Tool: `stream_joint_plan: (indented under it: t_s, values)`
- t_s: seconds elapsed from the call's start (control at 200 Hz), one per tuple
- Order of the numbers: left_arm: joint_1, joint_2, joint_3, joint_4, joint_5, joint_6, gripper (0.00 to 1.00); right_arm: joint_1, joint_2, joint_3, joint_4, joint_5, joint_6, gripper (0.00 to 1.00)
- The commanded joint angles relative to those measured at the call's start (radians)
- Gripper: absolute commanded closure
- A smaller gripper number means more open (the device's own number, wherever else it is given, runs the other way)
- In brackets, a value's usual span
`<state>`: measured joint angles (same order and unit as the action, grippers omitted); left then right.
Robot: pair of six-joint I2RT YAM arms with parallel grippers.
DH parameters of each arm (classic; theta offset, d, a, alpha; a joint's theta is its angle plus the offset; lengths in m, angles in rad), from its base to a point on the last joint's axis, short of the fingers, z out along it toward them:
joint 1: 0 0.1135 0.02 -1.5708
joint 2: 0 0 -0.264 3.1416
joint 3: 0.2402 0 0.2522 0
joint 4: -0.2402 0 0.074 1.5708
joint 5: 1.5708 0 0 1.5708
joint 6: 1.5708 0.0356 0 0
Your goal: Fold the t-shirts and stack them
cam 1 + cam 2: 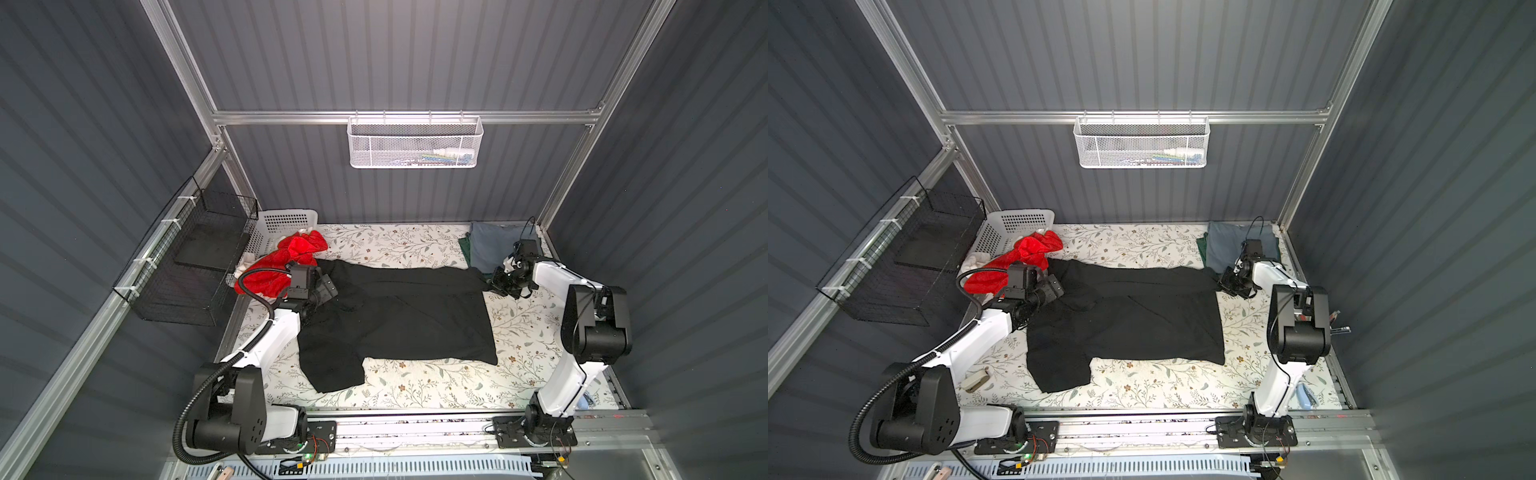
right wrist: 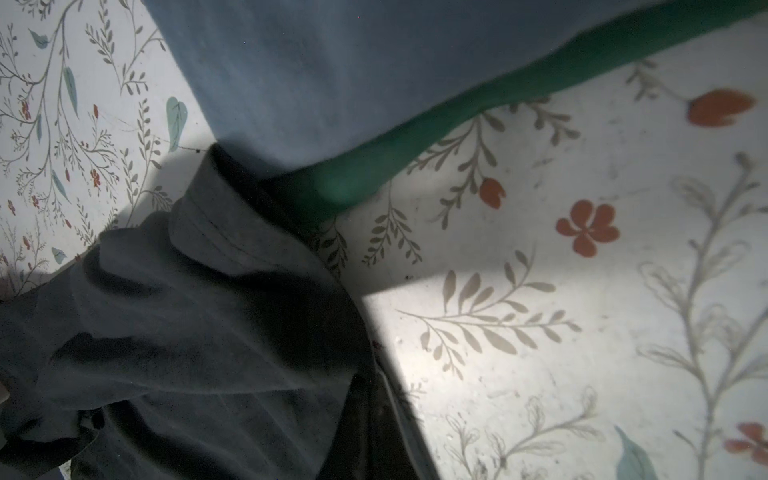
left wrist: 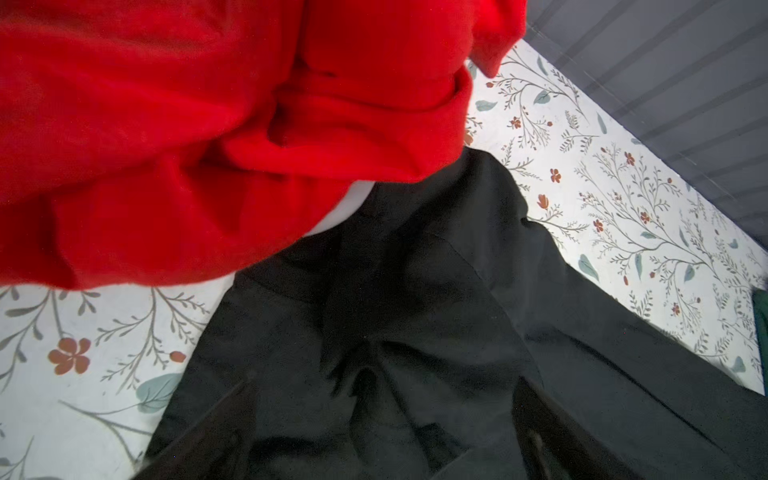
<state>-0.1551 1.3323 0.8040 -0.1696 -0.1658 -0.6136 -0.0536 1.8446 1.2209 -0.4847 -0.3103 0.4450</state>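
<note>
The large black t-shirt (image 1: pixel 395 320) lies spread flat across the middle of the floral table (image 1: pixel 415 245). My left gripper (image 1: pixel 330 289) hovers over its far left part, jaws open, with loose black cloth (image 3: pixel 415 311) lying between the fingers. The red t-shirt (image 1: pixel 286 262) is crumpled right behind it, spilling out of the white basket (image 1: pixel 286 224). My right gripper (image 1: pixel 496 284) is shut on the black shirt's far right corner (image 2: pixel 187 332). Just beyond it the folded blue-grey t-shirt (image 1: pixel 494 245) rests on the dark green one (image 1: pixel 467 249).
A black wire basket (image 1: pixel 195 257) hangs on the left rail. A white mesh basket (image 1: pixel 415 143) hangs on the back rail above the table. Bare floral surface shows in front of the black shirt and along the back edge.
</note>
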Motion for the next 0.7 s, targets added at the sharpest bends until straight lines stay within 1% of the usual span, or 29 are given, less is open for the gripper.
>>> stream_joint_plan:
  t_s: [0.0, 0.015, 0.035, 0.1, 0.15, 0.18, 0.225, 0.255, 0.315, 0.375, 0.44, 0.49, 0.615, 0.695]
  values:
    - [0.008, 0.01, 0.007, 0.003, 0.04, 0.014, 0.02, -0.006, -0.014, -0.012, -0.003, 0.008, 0.007, 0.98]
    - [0.007, 0.019, 0.013, 0.001, 0.044, 0.016, 0.02, -0.006, -0.013, -0.012, -0.004, 0.005, 0.008, 0.96]
    - [0.008, 0.032, 0.023, -0.005, 0.048, 0.017, 0.02, -0.006, -0.015, -0.012, -0.005, 0.004, 0.009, 0.91]
    - [0.008, 0.079, 0.05, -0.013, 0.062, 0.021, 0.02, -0.006, -0.025, -0.014, -0.012, 0.003, 0.015, 0.57]
    - [0.008, 0.112, 0.074, -0.017, 0.063, 0.027, 0.02, -0.006, -0.039, -0.021, -0.015, 0.004, 0.018, 0.38]
    - [0.008, 0.129, 0.087, -0.016, 0.059, 0.028, 0.02, -0.006, -0.051, -0.028, -0.012, 0.007, 0.018, 0.3]
    - [0.008, 0.152, 0.107, -0.012, 0.053, 0.031, 0.03, -0.006, -0.066, -0.031, -0.009, 0.017, 0.016, 0.23]
    - [0.008, 0.166, 0.121, -0.006, 0.049, 0.035, 0.03, -0.006, -0.072, -0.029, -0.011, 0.026, 0.015, 0.21]
    - [0.008, 0.199, 0.155, 0.002, 0.041, 0.042, 0.04, -0.005, -0.073, -0.012, -0.022, 0.034, 0.012, 0.19]
    - [0.008, 0.24, 0.193, 0.005, 0.036, 0.057, 0.1, -0.006, -0.063, 0.011, -0.031, 0.028, 0.012, 0.19]
    - [0.009, 0.291, 0.247, -0.013, 0.027, 0.063, 0.12, -0.006, -0.049, 0.038, -0.035, 0.014, 0.016, 0.18]
    - [0.009, 0.329, 0.281, -0.014, 0.023, 0.079, 0.16, -0.005, -0.034, 0.056, -0.035, 0.003, 0.017, 0.18]
    - [0.016, 0.442, 0.382, -0.047, -0.007, 0.104, 0.16, 0.01, 0.012, 0.118, -0.036, 0.005, 0.011, 0.18]
    - [0.028, 0.513, 0.45, -0.077, -0.002, 0.107, 0.17, 0.029, 0.048, 0.17, -0.053, 0.011, -0.004, 0.19]
